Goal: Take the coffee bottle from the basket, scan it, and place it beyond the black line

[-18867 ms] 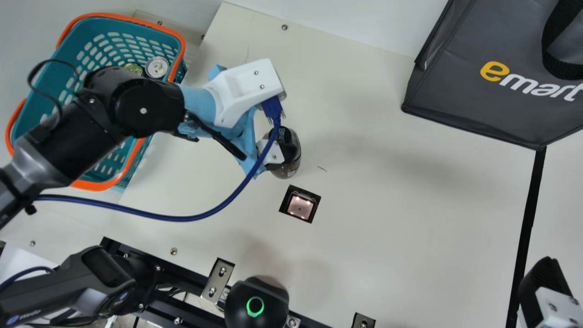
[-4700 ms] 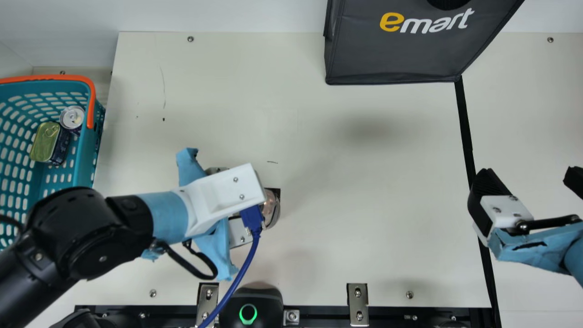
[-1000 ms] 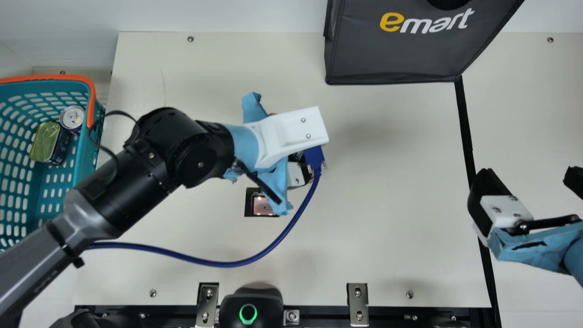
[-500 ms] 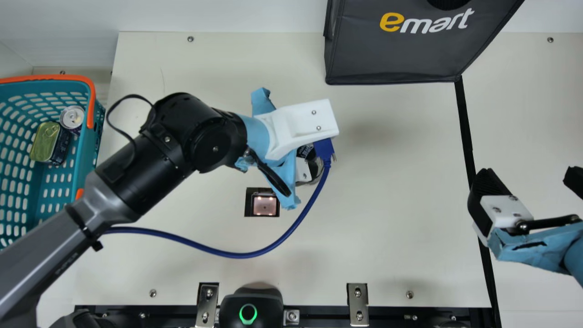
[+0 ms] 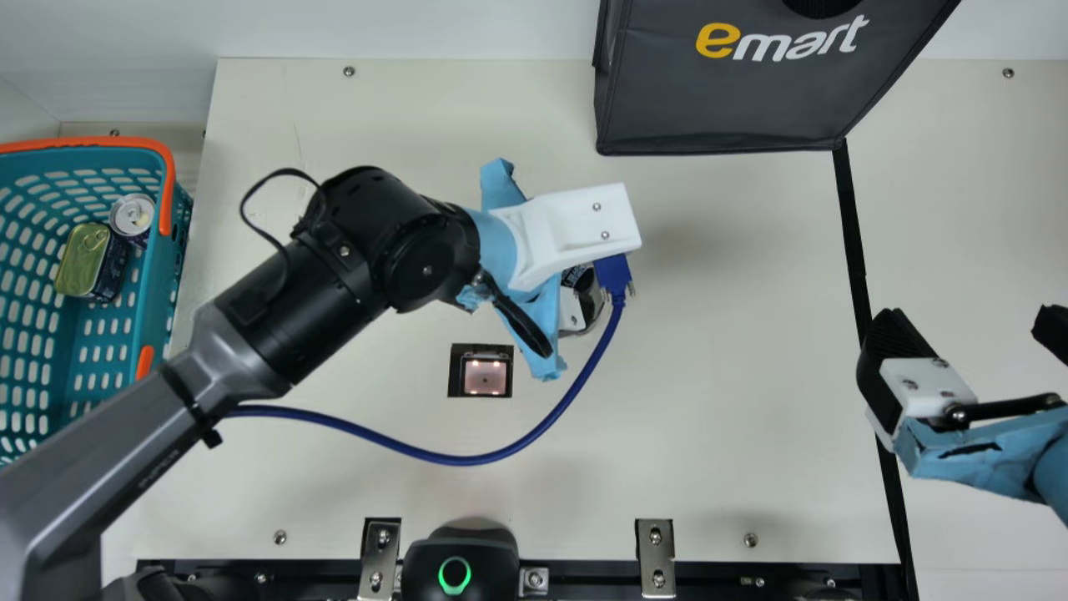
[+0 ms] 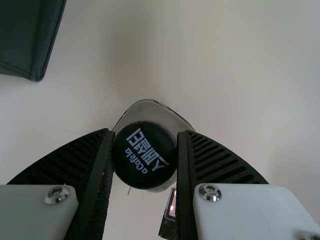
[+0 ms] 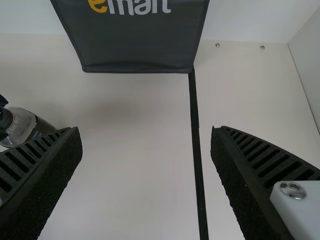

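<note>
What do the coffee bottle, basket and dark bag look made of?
Coffee bottle: clear and glossy, see-through at the shoulder; plastic or glass, I can't tell. Basket: likely molded plastic, smooth teal walls with regular slots. Bag: probably coated fabric, fairly matte, with seamed edges.

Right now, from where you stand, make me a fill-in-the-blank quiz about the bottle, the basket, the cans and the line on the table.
The coffee bottle is held by the ____ tool.
The handle of the basket is coloured ____.
The number of cans that can be seen inside it is ____.
The line running from the corner of the bag is coloured ____.

Missing words: left; orange; two; black.
</note>
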Robot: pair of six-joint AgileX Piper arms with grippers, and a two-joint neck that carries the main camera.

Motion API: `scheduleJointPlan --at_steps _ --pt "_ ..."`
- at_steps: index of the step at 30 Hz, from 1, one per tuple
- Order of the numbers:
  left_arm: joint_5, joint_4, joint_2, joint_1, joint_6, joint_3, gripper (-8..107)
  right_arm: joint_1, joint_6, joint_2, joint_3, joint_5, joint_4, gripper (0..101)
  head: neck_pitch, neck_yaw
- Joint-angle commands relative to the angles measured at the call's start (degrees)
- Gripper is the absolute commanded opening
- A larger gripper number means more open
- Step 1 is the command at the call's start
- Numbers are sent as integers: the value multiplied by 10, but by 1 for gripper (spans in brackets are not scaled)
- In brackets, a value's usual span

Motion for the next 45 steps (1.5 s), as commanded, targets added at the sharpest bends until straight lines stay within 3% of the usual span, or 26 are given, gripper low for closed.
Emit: scheduleJointPlan --at_steps 1,6,30,45 --pt "0 2 2 -1 -1 -1 10 0 0 0 0 0 0 91 -15 1" --pt "0 8 7 -5 -5 -4 11 0 0 0 0 0 0 91 -15 1" --pt "21 11 23 0 -37 -41 90 0 0 0 0 0 0 91 -15 1" --pt "33 7 7 19 -56 -58 90 0 0 0 0 0 0 91 -15 1"
